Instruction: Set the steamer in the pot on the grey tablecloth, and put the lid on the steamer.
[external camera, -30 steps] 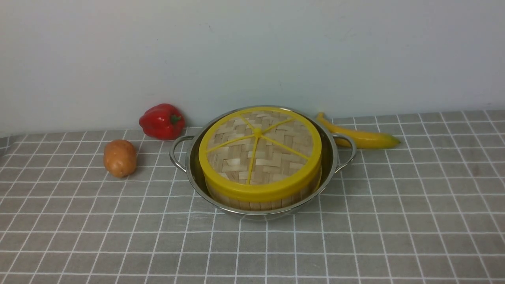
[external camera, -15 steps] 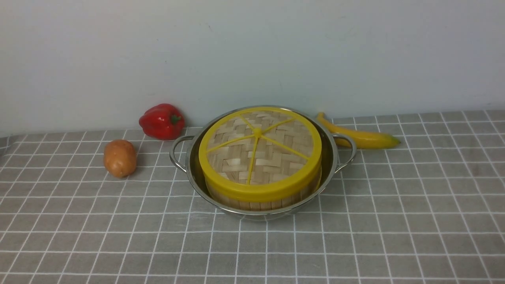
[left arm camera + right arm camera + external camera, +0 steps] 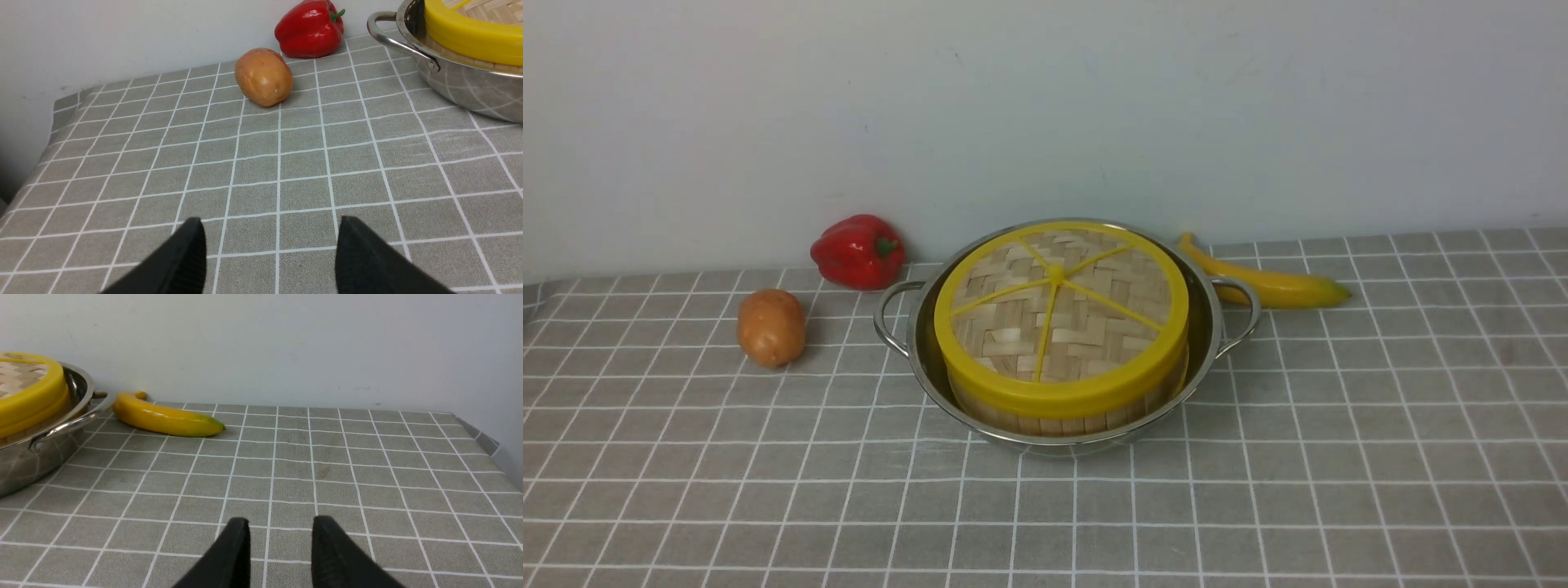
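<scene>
From where I stood, the steamer [image 3: 1065, 426] sat down inside the steel pot [image 3: 1045, 447], and the lid [image 3: 1001, 327] lay on top of it, its yellow rim covering the basket's upper edge. Only a band of the bamboo side showed below that rim. The pot rested on the grey tablecloth [image 3: 1135, 523], which was spread over the worktop, and its two loop handles stuck out to the left and right.

A red pepper [image 3: 858, 253] lay near the pot, off to the left and toward the wall [image 3: 1045, 106]. Farther left and a bit nearer to me was a brown, potato-like thing [image 3: 772, 328]. Over on the right, a banana [image 3: 1282, 288] lay just beside the pot, partly behind its handle, its greenish tip pointing away to the right.

The left hand [image 3: 271, 245] was released, fingers spread apart with nothing between them but a view of the cloth. The right hand [image 3: 281, 543] was released too, its fingers apart and gripping nothing.
</scene>
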Controlling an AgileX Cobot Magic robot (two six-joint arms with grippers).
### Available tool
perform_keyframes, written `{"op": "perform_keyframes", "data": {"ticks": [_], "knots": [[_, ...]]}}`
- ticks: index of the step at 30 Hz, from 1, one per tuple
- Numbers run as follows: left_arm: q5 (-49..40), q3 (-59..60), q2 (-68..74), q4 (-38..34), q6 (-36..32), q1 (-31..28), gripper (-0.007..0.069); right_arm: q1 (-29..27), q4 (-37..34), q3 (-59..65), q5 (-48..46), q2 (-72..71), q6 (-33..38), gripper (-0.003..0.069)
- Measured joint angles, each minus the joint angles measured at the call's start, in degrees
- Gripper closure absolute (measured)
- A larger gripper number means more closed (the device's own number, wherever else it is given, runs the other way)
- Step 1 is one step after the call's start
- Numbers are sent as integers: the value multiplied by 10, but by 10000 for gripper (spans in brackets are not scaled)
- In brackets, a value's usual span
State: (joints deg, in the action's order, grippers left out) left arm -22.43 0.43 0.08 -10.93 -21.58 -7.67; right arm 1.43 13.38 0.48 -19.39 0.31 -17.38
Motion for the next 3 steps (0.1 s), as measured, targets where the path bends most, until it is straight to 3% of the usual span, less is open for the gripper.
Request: {"op": "perform_keyframes", "data": {"ticks": [3], "knots": [[0, 0, 0, 0, 0, 0, 224, 0, 0, 0, 0, 0, 0, 419]]}}
